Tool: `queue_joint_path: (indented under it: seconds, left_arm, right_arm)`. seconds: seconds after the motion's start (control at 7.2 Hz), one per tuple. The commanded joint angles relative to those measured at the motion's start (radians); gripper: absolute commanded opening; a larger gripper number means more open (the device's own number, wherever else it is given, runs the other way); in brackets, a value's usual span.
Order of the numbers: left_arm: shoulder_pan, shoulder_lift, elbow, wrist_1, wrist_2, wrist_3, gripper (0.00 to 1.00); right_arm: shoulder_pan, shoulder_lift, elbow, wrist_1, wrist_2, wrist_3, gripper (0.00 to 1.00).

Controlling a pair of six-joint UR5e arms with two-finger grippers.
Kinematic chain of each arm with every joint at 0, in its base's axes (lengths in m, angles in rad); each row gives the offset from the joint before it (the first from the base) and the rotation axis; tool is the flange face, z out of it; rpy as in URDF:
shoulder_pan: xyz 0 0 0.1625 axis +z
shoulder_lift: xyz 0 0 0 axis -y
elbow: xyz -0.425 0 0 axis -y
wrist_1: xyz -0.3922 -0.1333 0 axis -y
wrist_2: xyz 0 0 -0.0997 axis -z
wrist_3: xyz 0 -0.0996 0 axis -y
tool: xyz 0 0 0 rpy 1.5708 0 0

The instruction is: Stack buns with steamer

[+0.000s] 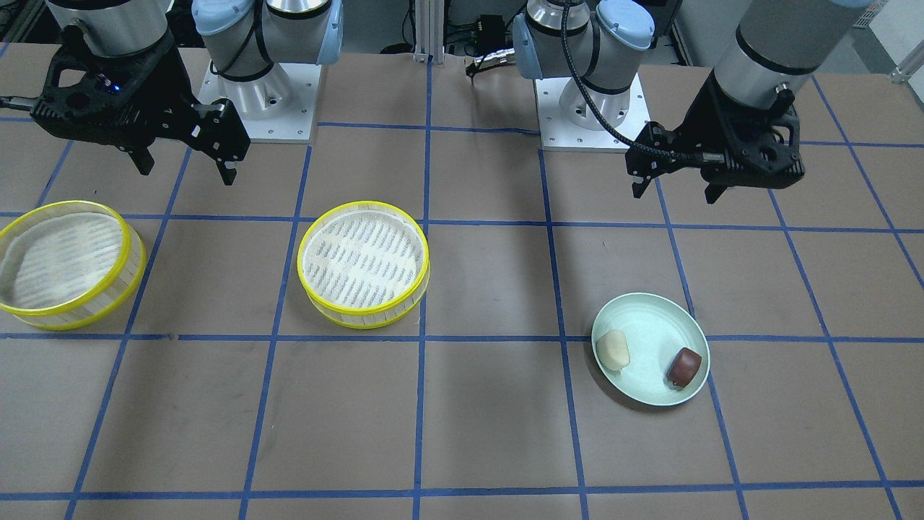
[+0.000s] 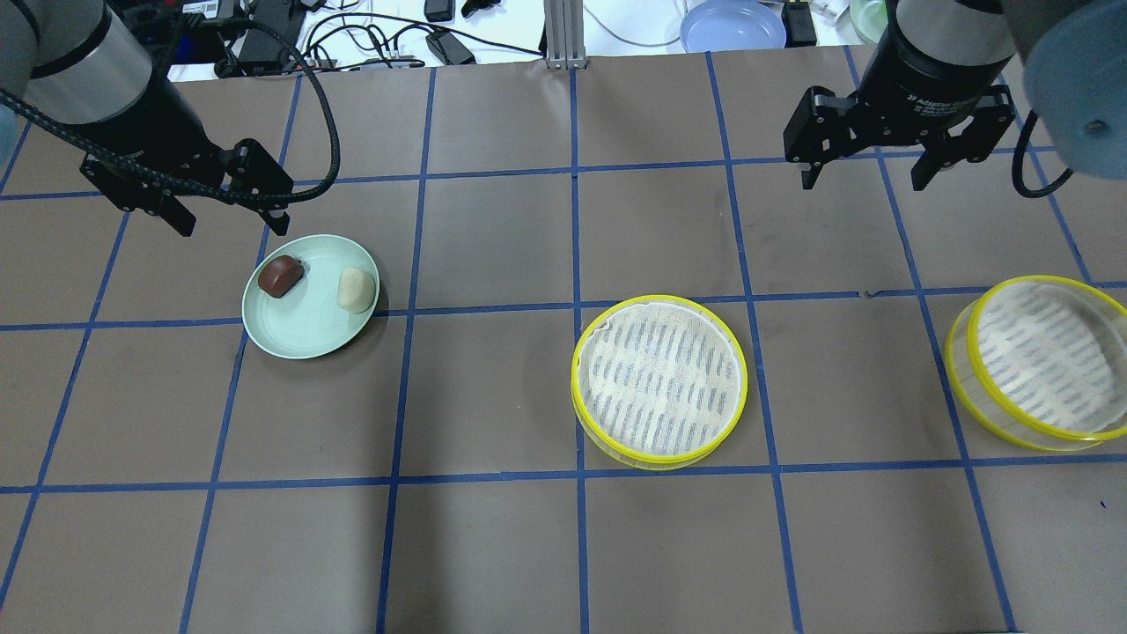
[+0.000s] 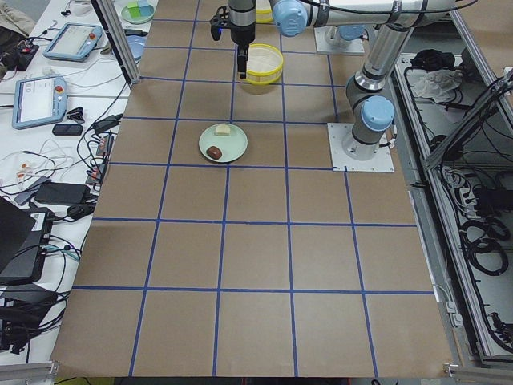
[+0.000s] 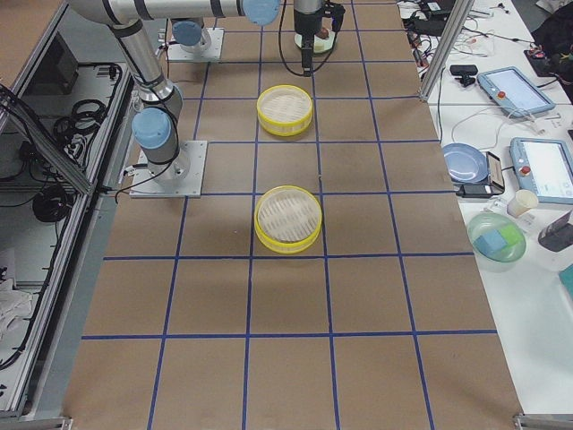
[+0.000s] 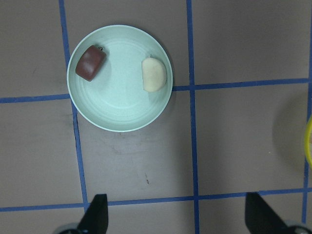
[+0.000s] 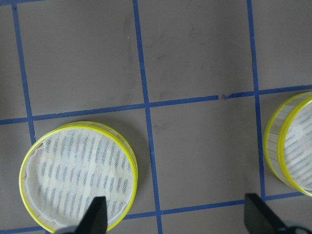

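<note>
A cream-white bun (image 2: 356,290) and a glossy dark reddish-brown bun (image 2: 280,276) lie side by side, apart, on a pale green plate (image 2: 299,339). My left gripper (image 2: 233,224) is open and empty, above the table just beyond the plate; its wrist view shows both buns (image 5: 154,74) (image 5: 90,63). One empty yellow-rimmed steamer tray (image 2: 659,380) sits mid-table and a second tray (image 2: 1043,361) sits at the right edge. My right gripper (image 2: 863,180) is open and empty, raised beyond and between the two trays.
The two robot bases (image 1: 260,101) (image 1: 592,108) stand at the near side of the table. A blue plate (image 2: 732,24) and cables lie past the table's far edge. Brown paper with blue tape lines covers the table (image 2: 493,546).
</note>
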Motion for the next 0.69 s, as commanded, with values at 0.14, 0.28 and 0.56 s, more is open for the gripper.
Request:
queue_joint_path:
  seconds: [0.14,0.28,0.56]
  left_arm:
    - [0.017,-0.116,-0.125,0.264,-0.096,0.036,1.0]
    - [0.017,-0.162,-0.13,0.288,-0.101,0.036,1.0]
    - [0.017,-0.242,-0.13,0.329,-0.103,0.037,1.0]
  right_arm:
    - [0.0,0.002,0.0,-0.003,-0.013,-0.012,1.0]
    - [-0.012,0.004,0.0,-0.008,-0.013,-0.021,1.0]
    - [-0.014,0.002,0.0,-0.011,-0.009,-0.075,1.0]
